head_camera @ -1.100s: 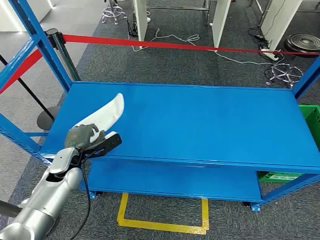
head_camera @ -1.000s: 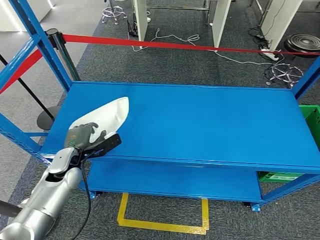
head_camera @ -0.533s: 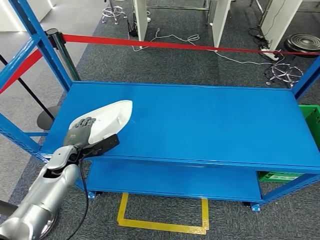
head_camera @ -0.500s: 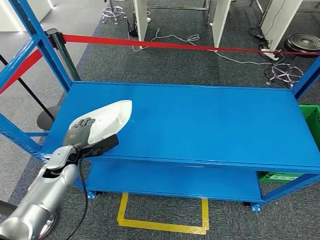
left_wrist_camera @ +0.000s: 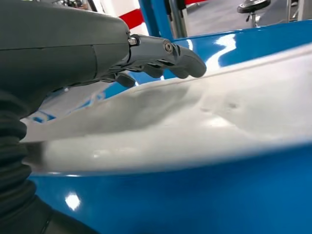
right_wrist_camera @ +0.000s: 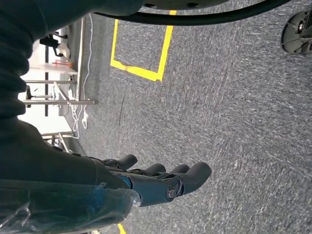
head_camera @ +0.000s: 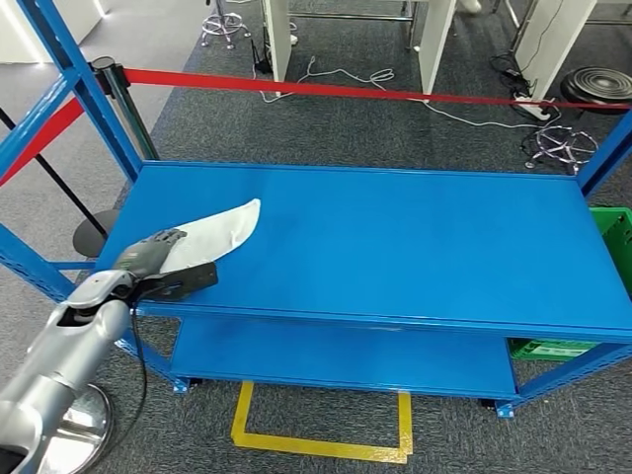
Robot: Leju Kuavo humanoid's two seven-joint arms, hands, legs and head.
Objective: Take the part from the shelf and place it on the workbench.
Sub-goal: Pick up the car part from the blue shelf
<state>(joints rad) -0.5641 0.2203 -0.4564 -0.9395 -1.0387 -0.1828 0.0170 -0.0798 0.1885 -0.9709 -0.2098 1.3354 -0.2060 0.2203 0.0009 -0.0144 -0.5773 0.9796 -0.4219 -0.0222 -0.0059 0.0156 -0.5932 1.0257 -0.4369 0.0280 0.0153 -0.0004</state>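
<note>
We see a long white curved moulded part (head_camera: 216, 232) that looks like smooth plastic with a soft, half-matt sheen, faintly dimpled in the left wrist view. It lies on the blue painted metal counter (head_camera: 418, 247), whose top is smooth and glossy enough to throw back bright spots of light. At the lower left of the head view, the left hand (head_camera: 153, 259) has a matt dark grey, plastic-looking shell, and the arm behind it is brushed silver metal. The right hand (right_wrist_camera: 162, 183) shows matt dark fingers and a ribbed rubbery cover. The grey carpet floor (head_camera: 357, 128) is rough and speckled.
</note>
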